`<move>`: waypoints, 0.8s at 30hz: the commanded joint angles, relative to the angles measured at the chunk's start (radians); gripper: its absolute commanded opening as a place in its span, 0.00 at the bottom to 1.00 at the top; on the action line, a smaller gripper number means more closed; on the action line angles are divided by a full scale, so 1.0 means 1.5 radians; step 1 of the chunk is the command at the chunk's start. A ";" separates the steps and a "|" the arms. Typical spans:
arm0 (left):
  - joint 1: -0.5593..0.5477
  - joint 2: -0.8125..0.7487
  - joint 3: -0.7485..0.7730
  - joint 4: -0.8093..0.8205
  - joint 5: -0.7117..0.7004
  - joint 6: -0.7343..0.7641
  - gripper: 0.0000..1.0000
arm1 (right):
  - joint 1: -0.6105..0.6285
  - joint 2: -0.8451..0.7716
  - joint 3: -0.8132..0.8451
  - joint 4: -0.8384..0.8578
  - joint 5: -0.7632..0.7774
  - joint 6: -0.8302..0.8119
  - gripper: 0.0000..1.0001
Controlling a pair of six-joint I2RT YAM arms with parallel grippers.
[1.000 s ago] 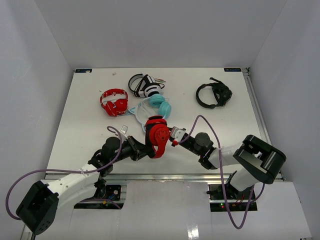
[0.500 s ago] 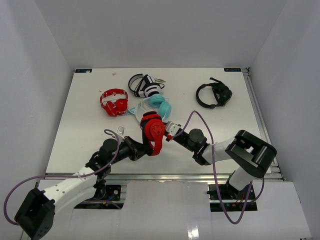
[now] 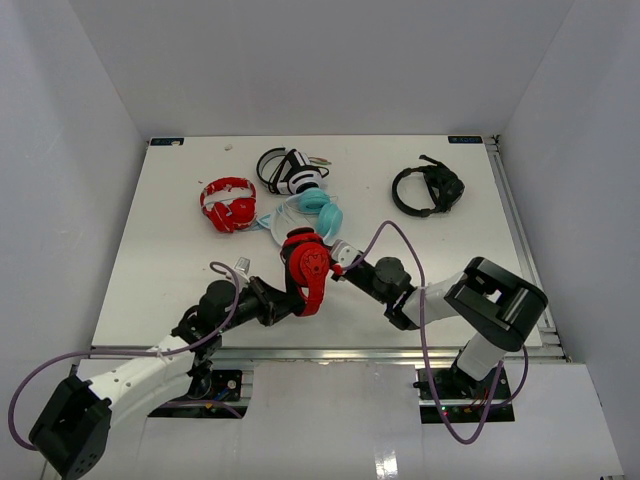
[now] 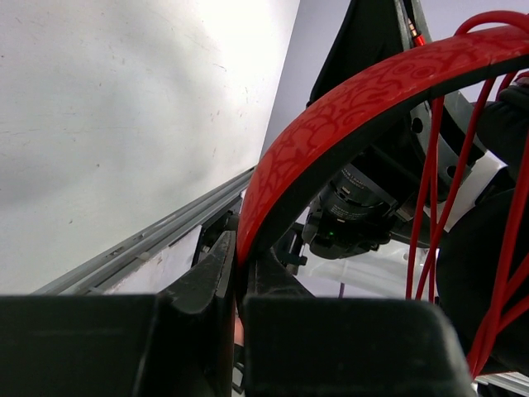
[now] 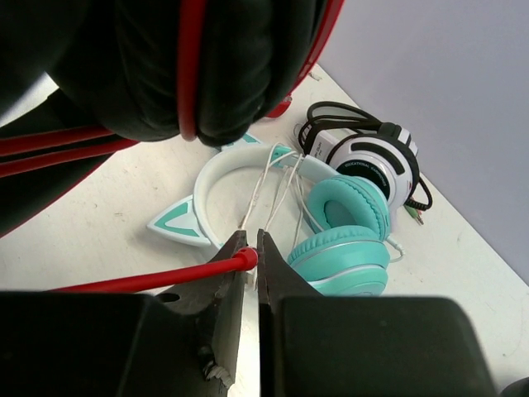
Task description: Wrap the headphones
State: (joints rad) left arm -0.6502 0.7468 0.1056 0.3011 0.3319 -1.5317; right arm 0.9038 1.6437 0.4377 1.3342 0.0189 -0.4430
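- While held over the table [image 3: 170,250], near its front middle, one headphones [image 3: 308,268] pair spans two grippers.
- Left gripper [image 4: 240,256]: jaws clamped tight on red headband [image 4: 331,124].
- Right gripper [image 5: 250,245]: jaws pinching red cable [image 5: 140,281].
- Four other headsets [image 3: 228,203] lie beyond.

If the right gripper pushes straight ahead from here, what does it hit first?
Hard to say: the held red-and-black headphones' ear cup hangs close to that line, depth unclear; the white-and-teal cat-ear headphones lie on the table beyond the right gripper.

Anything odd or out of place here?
Nothing damaged or spilled. Only oddity: the loose white cable of the teal cat-ear headset lies just beyond the right gripper, which pinches the red cable of the headphones; might snag.
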 commanded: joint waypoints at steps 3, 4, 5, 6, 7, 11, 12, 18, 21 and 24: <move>-0.010 -0.036 0.039 -0.046 -0.010 0.048 0.00 | -0.007 0.018 0.008 0.369 0.043 0.018 0.25; -0.010 -0.037 0.051 -0.069 -0.025 0.061 0.00 | -0.006 0.019 0.002 0.369 0.046 0.017 0.26; -0.010 -0.036 0.063 -0.092 -0.055 0.071 0.00 | -0.007 0.018 -0.003 0.369 0.050 0.015 0.28; -0.010 -0.034 0.078 -0.115 -0.076 0.082 0.00 | -0.007 0.016 -0.012 0.369 0.056 0.013 0.28; -0.010 -0.031 0.098 -0.136 -0.095 0.092 0.00 | -0.007 0.014 -0.019 0.369 0.061 0.010 0.29; -0.010 0.003 0.190 -0.272 -0.197 0.146 0.00 | -0.007 -0.004 -0.066 0.370 0.078 0.000 0.33; -0.010 0.018 0.218 -0.300 -0.230 0.157 0.00 | -0.007 -0.008 -0.074 0.370 0.079 0.000 0.34; -0.009 0.074 0.301 -0.362 -0.302 0.212 0.00 | -0.008 -0.038 -0.130 0.369 0.188 0.035 0.37; -0.009 0.096 0.343 -0.424 -0.377 0.253 0.00 | -0.012 -0.075 -0.157 0.367 0.285 0.109 0.36; -0.007 0.113 0.377 -0.490 -0.466 0.288 0.00 | -0.016 -0.188 -0.161 0.207 0.312 0.180 0.36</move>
State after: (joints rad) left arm -0.6605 0.8963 0.5609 -0.2946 -0.1399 -1.2023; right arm 0.8898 1.5697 0.2143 1.2973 0.3122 -0.3498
